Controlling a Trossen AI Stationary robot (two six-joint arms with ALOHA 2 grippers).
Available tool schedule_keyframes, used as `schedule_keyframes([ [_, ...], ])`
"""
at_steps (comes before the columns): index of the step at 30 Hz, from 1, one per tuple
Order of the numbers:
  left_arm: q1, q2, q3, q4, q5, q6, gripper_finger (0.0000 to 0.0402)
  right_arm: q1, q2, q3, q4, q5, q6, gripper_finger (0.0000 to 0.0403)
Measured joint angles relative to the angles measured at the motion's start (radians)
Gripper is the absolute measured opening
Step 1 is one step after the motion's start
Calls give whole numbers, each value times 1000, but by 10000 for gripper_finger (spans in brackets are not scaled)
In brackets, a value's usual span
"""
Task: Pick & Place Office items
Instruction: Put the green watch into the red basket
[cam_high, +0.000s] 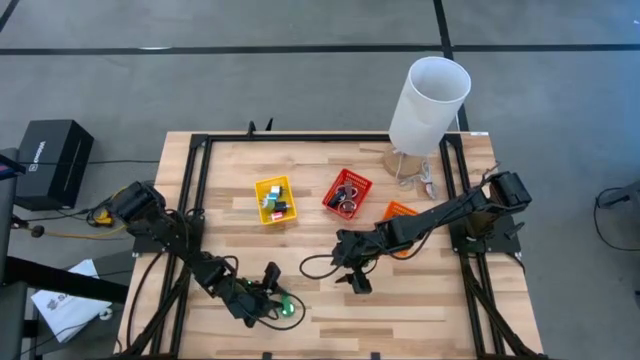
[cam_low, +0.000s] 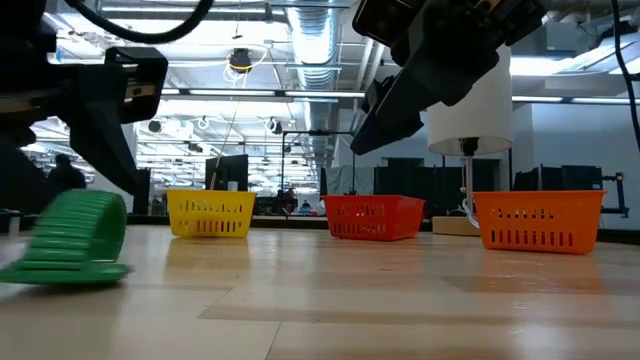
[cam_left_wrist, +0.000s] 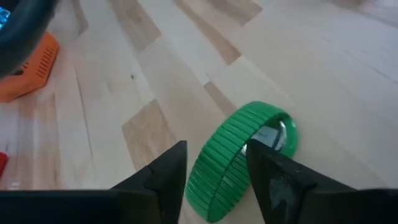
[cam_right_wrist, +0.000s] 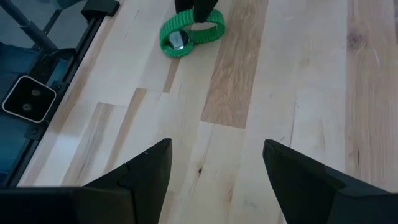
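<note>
Yellow bin (cam_high: 274, 199), red bin (cam_high: 347, 193), white cylinder (cam_high: 428, 104).

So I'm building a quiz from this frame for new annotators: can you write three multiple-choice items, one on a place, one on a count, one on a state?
1. Where is the green watch?
A. In the yellow bin
B. On the table's near edge, at the left gripper
C. Under the white cylinder

2. How many plastic bins stand on the table?
A. Two
B. Three
C. Five

3. How is the right gripper?
A. Open and empty above bare wood
B. Shut on a key ring
C. Resting inside the red bin

Answers:
1 B, the left wrist view shows the fingers straddling its band.
2 B, the yellow bin, red bin and orange bin are all there are.
3 A, its fingers stand apart with nothing between them.
</note>
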Motion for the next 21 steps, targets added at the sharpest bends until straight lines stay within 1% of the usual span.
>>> schedule_keyframes([
  [3, 7, 0, 0, 1, 0, 0, 129, 0, 0, 0, 0, 0, 30, 244],
  [8, 7, 0, 0, 4, 0, -3, 71, 6, 0, 0, 0, 0, 33, 244],
  [11, 7, 0, 0, 5, 0, -3, 44, 8, 0, 0, -1, -1, 33, 244],
  [15, 9, 0, 0, 6, 0, -3, 22, 15, 0, 0, -1, -1, 33, 244],
  [21, 14, 0, 0, 12, -6, -3, 7, 21, 0, 0, -1, -2, 35, 244],
])
